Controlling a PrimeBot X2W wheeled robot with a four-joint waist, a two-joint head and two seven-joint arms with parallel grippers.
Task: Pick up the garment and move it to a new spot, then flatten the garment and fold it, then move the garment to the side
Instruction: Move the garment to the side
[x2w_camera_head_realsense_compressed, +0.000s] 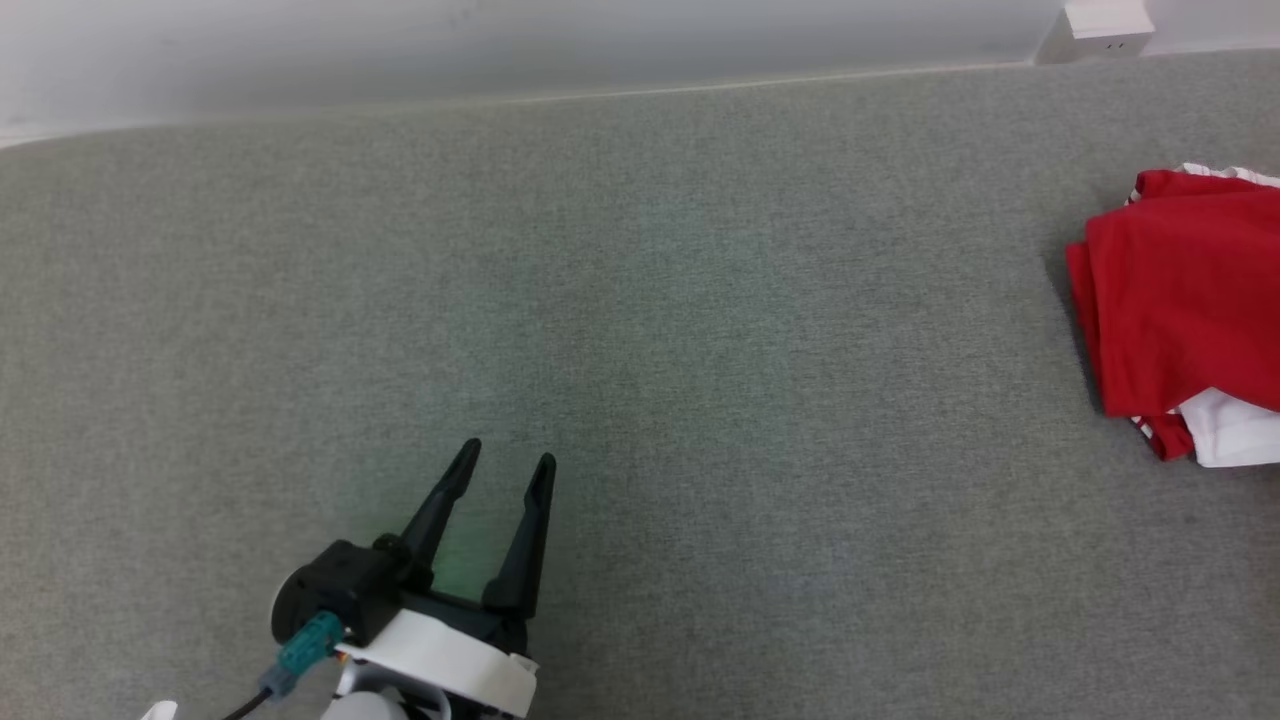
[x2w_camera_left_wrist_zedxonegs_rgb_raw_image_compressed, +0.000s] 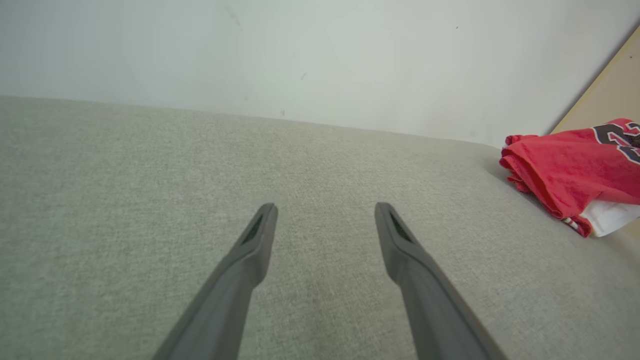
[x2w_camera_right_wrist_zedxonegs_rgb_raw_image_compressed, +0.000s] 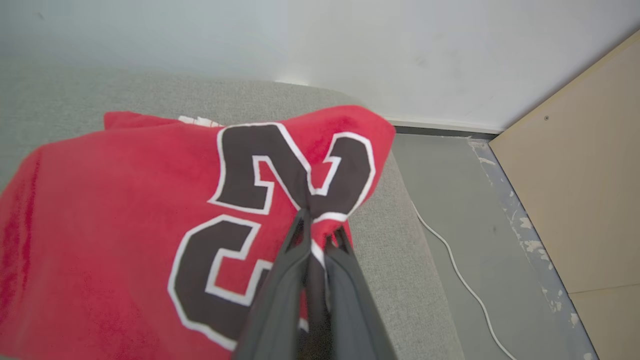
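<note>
The garment (x2w_camera_head_realsense_compressed: 1180, 310) is a red jersey with black, white-edged numbers and white parts, bunched at the far right of the grey cushion (x2w_camera_head_realsense_compressed: 640, 330). It also appears at the right edge of the left wrist view, garment (x2w_camera_left_wrist_zedxonegs_rgb_raw_image_compressed: 565, 170). In the right wrist view the garment (x2w_camera_right_wrist_zedxonegs_rgb_raw_image_compressed: 125, 225) lies spread below, and my right gripper (x2w_camera_right_wrist_zedxonegs_rgb_raw_image_compressed: 320, 230) is shut on a pinch of its red fabric by the numbers. My left gripper (x2w_camera_head_realsense_compressed: 508, 458) stands open over bare cushion at the lower left, far from the jersey, with nothing between its fingers (x2w_camera_left_wrist_zedxonegs_rgb_raw_image_compressed: 260, 235).
A white wall (x2w_camera_head_realsense_compressed: 500, 50) runs behind the cushion, with a white socket box (x2w_camera_head_realsense_compressed: 1100, 30) at the top right. Past the cushion's right end lie grey floor (x2w_camera_right_wrist_zedxonegs_rgb_raw_image_compressed: 460, 200), a white cable (x2w_camera_right_wrist_zedxonegs_rgb_raw_image_compressed: 450, 255) and a beige panel (x2w_camera_right_wrist_zedxonegs_rgb_raw_image_compressed: 575, 190).
</note>
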